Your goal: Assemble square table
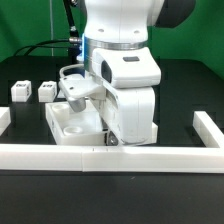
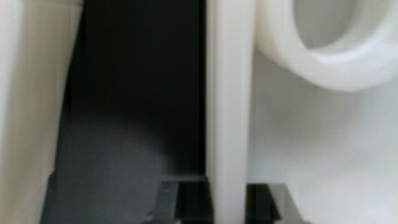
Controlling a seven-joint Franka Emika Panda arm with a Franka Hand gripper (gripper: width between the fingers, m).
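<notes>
The white square tabletop (image 1: 68, 122) lies on the black table just behind the border wall, with round corner sockets showing. The arm's white body (image 1: 128, 95) hangs over the tabletop's right side in the exterior view and hides the gripper there. In the wrist view the gripper (image 2: 228, 205) straddles the tabletop's raised rim (image 2: 228, 100), one dark finger (image 2: 187, 203) on each side and close against it. A round socket (image 2: 329, 50) lies beside the rim. Two small white legs (image 1: 20, 92) (image 1: 46, 92) stand at the exterior view's left. A white piece (image 1: 75, 88) shows at the tabletop's far edge.
The long low white border wall (image 1: 100, 156) runs across the front, with side walls running back at the exterior view's left (image 1: 4, 120) and right (image 1: 208, 127). A white surface (image 2: 27, 100) lies across a strip of black table from the rim. Black cables hang behind the arm.
</notes>
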